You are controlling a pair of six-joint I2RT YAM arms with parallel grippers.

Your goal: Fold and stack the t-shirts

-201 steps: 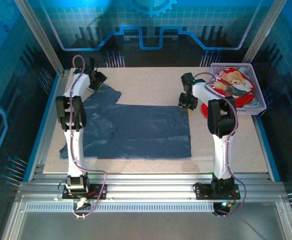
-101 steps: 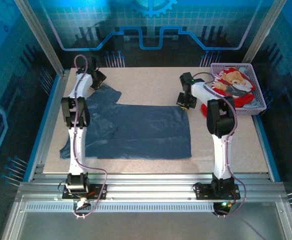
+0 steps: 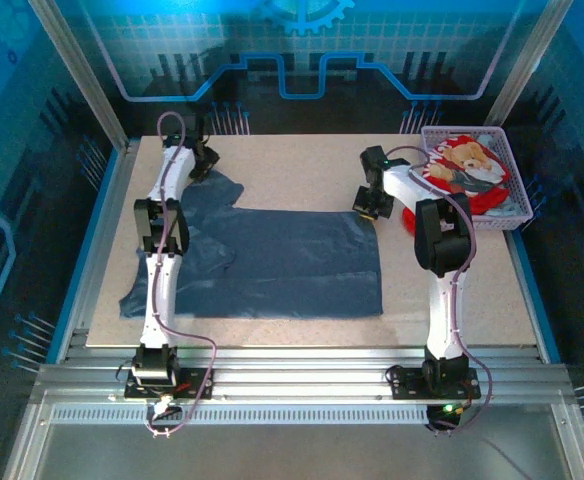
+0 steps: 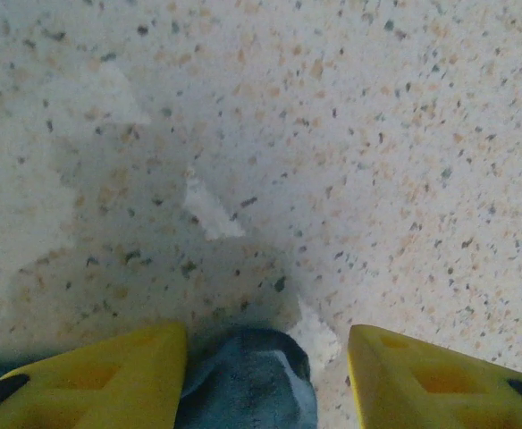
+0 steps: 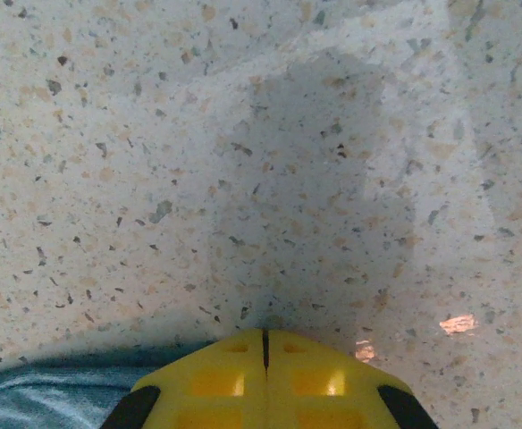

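Note:
The slate-blue t-shirt (image 3: pixel 282 260) lies spread flat across the table, sleeves to the left. My left gripper (image 3: pixel 204 160) hovers at its far-left sleeve corner. In the left wrist view this gripper (image 4: pixel 265 338) is open, and a bunched tip of blue cloth (image 4: pixel 248 380) sits between the yellow fingers (image 4: pixel 109 380). My right gripper (image 3: pixel 369 203) is at the shirt's far-right corner. In the right wrist view its jaws (image 5: pixel 264 357) are pressed together on the shirt edge (image 5: pixel 55 393). The red teddy-bear t-shirt (image 3: pixel 467 168) lies in the basket.
The lilac mesh basket (image 3: pixel 520 190) stands at the far right of the table, just right of my right arm. Bare speckled tabletop (image 3: pixel 292 165) stretches beyond the blue shirt. A metal frame rail (image 3: pixel 102 230) borders the left edge.
My left gripper has moved down toward the sleeve corner. My right gripper has closed on the shirt's far-right corner.

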